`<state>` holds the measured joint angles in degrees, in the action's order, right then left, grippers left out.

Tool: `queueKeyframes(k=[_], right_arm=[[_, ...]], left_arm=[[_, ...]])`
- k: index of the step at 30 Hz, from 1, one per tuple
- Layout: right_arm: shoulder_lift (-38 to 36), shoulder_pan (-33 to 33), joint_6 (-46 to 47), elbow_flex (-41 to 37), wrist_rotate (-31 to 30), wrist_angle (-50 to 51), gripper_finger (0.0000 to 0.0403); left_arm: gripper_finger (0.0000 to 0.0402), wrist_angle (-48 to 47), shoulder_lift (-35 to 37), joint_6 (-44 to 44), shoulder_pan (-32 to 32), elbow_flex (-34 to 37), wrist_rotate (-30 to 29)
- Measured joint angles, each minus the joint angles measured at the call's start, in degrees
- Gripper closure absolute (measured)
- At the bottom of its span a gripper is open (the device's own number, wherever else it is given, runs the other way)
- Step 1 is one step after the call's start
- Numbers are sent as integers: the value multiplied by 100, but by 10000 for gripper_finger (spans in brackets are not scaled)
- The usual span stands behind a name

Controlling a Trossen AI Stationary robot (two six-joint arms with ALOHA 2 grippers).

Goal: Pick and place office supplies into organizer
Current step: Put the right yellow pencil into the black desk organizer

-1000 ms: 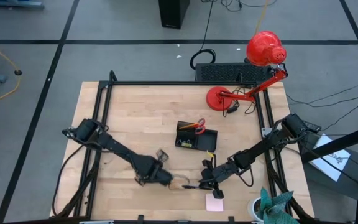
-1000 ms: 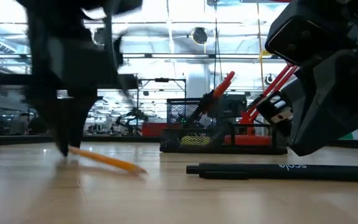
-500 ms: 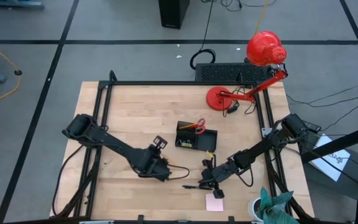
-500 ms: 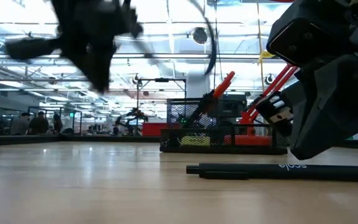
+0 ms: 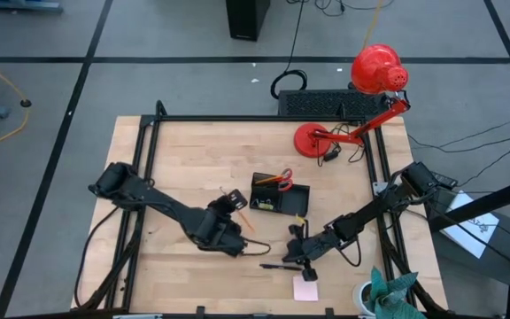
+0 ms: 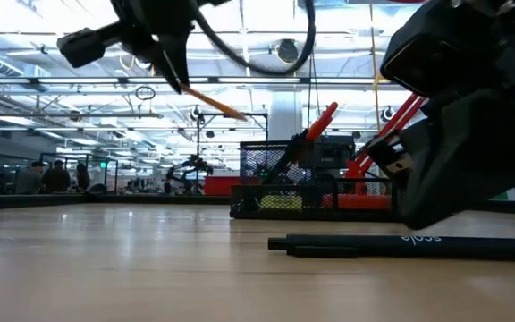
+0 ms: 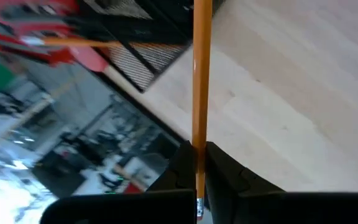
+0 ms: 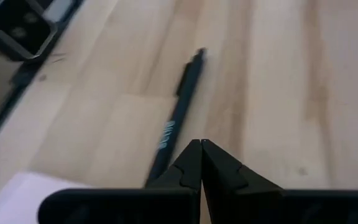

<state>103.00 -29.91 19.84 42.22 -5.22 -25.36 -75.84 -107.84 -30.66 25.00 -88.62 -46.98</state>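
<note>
My left gripper hangs above the table's middle, left of the organizer, shut on an orange pencil. The organizer is a small black tray; red-handled scissors stick up out of it. My right gripper is shut and low over the near part of the table. Its tips stand beside a black pen that lies flat on the wood. A pale pink sticky-note pad lies by the near edge. My left gripper pinches the pencil between its two fingers near the pencil's back end, whose last bit shows behind the fingers. The pencil runs on forward in line with the fingers. It is lifted clear of the table and slants down toward the near right. My right gripper is shut right next to the pen; whether it touches the pen, I cannot tell.
A red desk lamp stands at the far right corner, with a black slab behind it. A pot holding a teal-leaved plant sits at the near right corner. Bare wood lies left of the organizer.
My left gripper has gone up from the table with the pencil and has turned at the wrist. A second ago the pencil's free end lay on the wood; now the whole pencil is clear of it and points toward the near right.
</note>
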Motion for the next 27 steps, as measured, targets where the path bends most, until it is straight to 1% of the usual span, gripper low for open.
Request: queueKeyframes(k=[5, 7, 9, 13, 17, 18, 20, 23, 27], right_arm=[[-32, 64, -3, 0, -541, -101, 403], [-44, 172, -2, 0, -569, -316, 402], [-73, 270, -54, 0, -450, -562, 398], [-203, 479, -277, 2, 134, -1179, 381], [-399, 751, -343, -2, 720, -1902, 357], [-447, 824, -289, -1, 921, -2072, 349], [-514, 998, -61, 0, 1317, -2391, 333], [-518, 1301, 537, 0, 1850, -2923, 309], [-516, 1663, 1214, 2, 2341, -3126, 278]], left_arm=[[390, 175, 1, -586, 384, 0, -624], [395, 265, 5, -756, 558, 0, -819], [396, 341, -2, -895, 730, 0, -939], [389, 446, -105, -1092, 1054, -4, -1196], [395, 605, -328, -1404, 1351, -9, -1351], [396, 610, -410, -1474, 1405, -9, -1467], [394, 629, -564, -1581, 1509, -9, -1851], [389, 653, -765, -1898, 1582, -9, -2405], [395, 707, -909, -2066, 1550, -4, -2806]])
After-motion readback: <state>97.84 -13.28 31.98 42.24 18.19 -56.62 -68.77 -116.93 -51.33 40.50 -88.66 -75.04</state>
